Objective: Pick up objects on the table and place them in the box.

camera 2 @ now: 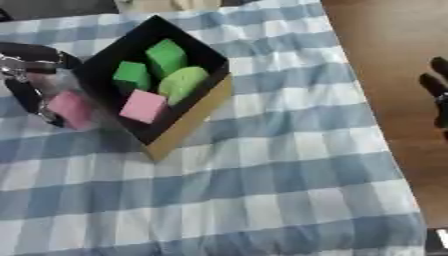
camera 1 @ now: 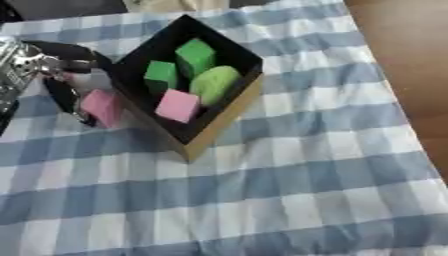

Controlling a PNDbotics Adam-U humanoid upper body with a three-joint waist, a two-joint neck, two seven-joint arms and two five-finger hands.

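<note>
We find the left hand (camera 1: 52,75) at the box's outer wall, its dark fingers spread open near a pink block (camera 1: 102,107) that sits low against the cloth, just beside the box (camera 1: 219,120). To the hand's right, inside the box, lie two green blocks (camera 1: 194,55), a rounded green piece (camera 1: 214,82) and a second pink block (camera 1: 178,105). The right hand (camera 2: 437,85) shows only as dark fingers at the far edge, well apart from the work; it is open.

Risks, in our judgement: the block, not yet held, is close to the wall, so a lift that does not first clear the rim could catch the edge and push the box across the cloth (the box appears light, being cardboard). The block may also slip from the fingers if it twists on contact.

The surface is a blue-and-white checked cloth (camera 1: 306,200), somewhat creased, over a brown table (camera 1: 411,40) bare at the right.
</note>
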